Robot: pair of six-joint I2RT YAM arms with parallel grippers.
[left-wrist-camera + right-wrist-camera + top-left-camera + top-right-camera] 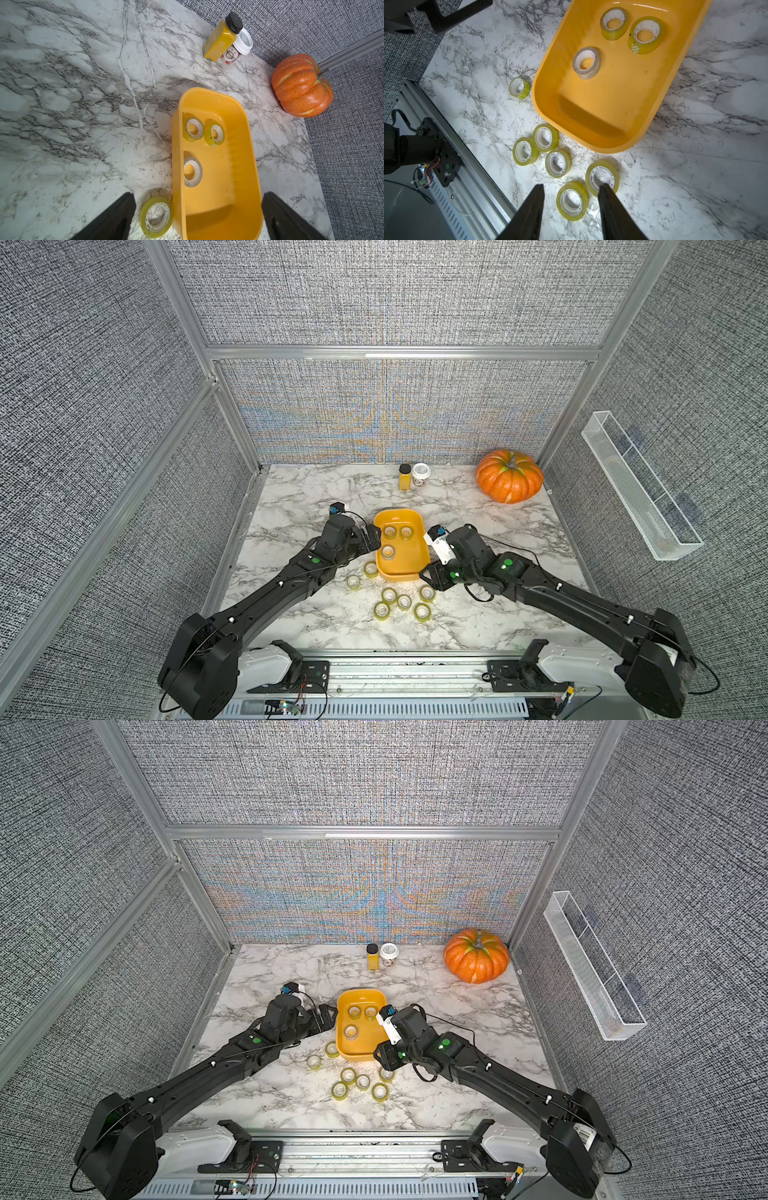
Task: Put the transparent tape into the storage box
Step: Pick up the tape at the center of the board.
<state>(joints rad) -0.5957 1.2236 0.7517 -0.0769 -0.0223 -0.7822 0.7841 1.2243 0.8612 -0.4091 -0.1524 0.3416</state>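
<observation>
The yellow storage box [400, 576] is sitting near the middle of the marble desk [457, 626]. Some of the transparent tape is already lying inside it: a greyer roll [586, 62] and, nearer the far end, two yellowish rolls [613, 22] side by side. On the desk, a lone roll [155, 216] is lying just beside the box's left front corner, another roll [353, 581] near it, and a cluster of five [404, 602] between the box and the front edge. The left end effector [198, 195] is hanging by the box's left side, spread wide and gripping nothing. The right end effector [572, 186] is hovering over the cluster, half-spread above a flat roll [572, 200]. A yellow bottle [404, 477] and a white-lidded jar [420, 475] are standing at the back edge, a pumpkin [509, 477] in the back right corner.
</observation>
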